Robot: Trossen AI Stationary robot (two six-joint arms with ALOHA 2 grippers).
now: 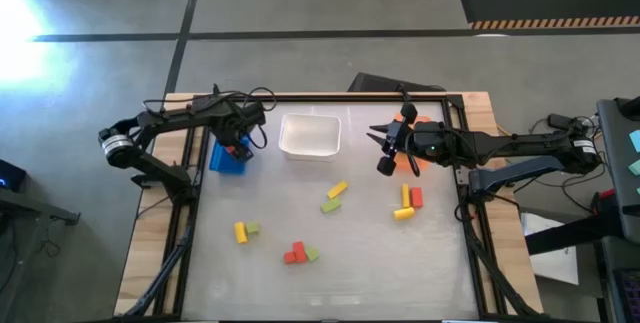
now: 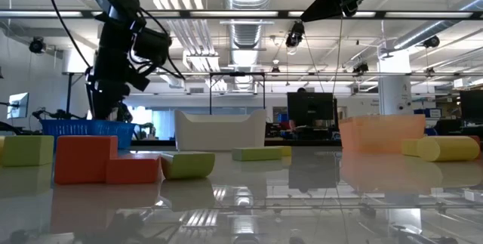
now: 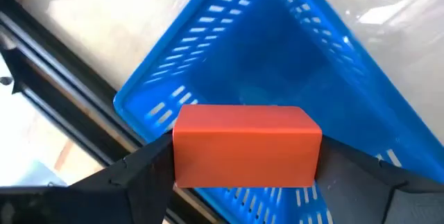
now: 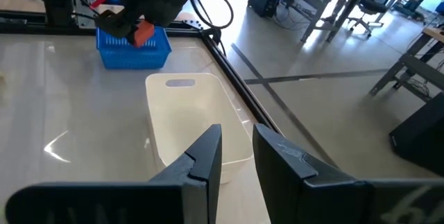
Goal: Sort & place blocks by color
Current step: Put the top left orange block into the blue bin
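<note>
Over the blue bin point(image 1: 226, 158), the left gripper point(image 3: 244, 156) holds a red block point(image 3: 245, 145) clamped between its two fingers point(image 3: 135, 175). In the left wrist view the block sits crosswise, one end against each finger, with the bin's slotted walls and floor directly beneath it. From above, the block shows as a red spot at the bin's upper edge, under the dark arm.

Right gripper point(image 4: 238, 156): raised off the table, well to the right of the blue bin, between the white bin point(image 1: 309, 135) and the orange bin point(image 1: 428, 145). Fingers nearly together, a narrow gap between them, nothing in them. Its wrist view looks down past the fingertips onto the white bin, with the blue bin and the left arm's red block farther off.

Loose blocks, all placed from the blue bin:
- Down and slightly right, nearest: a yellow block point(image 1: 240, 231) touching a green block point(image 1: 253, 229).
- Farther down and right: a red cluster point(image 1: 294, 254) with a green piece point(image 1: 312, 253) just beside it.
- Right, below the white bin: a yellow bar point(image 1: 337, 190) tilted, with a green bar point(image 1: 330, 204) just beside it.
- Far right, below the orange bin: an upright yellow bar point(image 1: 406, 196), a red bar point(image 1: 416, 197) beside it, and a yellow roll point(image 1: 403, 213) lying at their foot.

Low view: the red cluster is in front at left, green pieces on either side of it.
</note>
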